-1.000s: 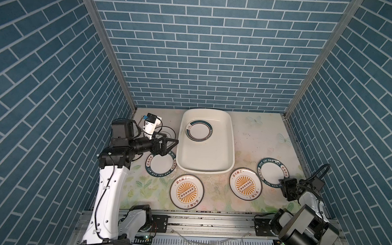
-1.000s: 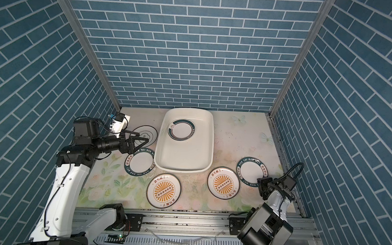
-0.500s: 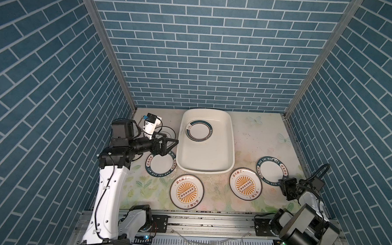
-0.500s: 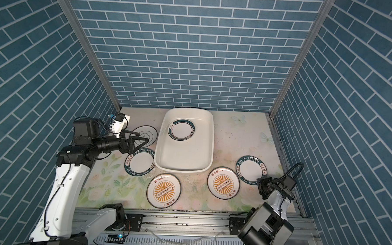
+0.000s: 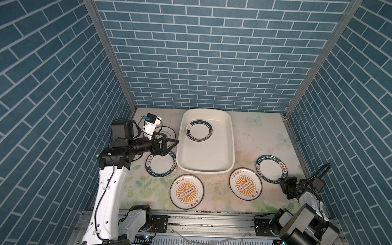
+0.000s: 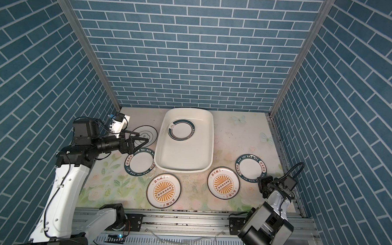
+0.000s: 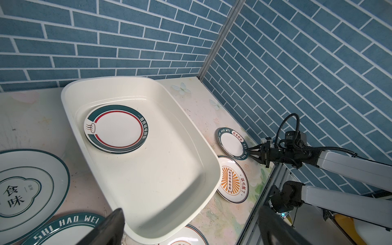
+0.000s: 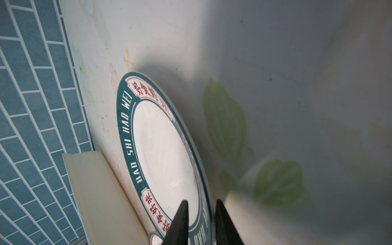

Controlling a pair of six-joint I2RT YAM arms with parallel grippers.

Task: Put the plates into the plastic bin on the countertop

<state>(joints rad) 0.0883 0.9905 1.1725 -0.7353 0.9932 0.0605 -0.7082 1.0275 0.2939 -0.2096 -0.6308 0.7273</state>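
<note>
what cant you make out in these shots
- Black-ring plate: in both top views the left gripper covers its near part.
- Right gripper: right wrist view, its dark fingers straddle the green-rimmed plate and hide any contact; too small in top views.
- Stacked plates in the bin: the top one hides the count, every view.

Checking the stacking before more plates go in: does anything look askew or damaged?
Only slightly: the upper plate in the plastic bin sits off-centre on the lower plate, whose rim shows as a crescent along one side. Nothing looks spilled or broken.
</note>
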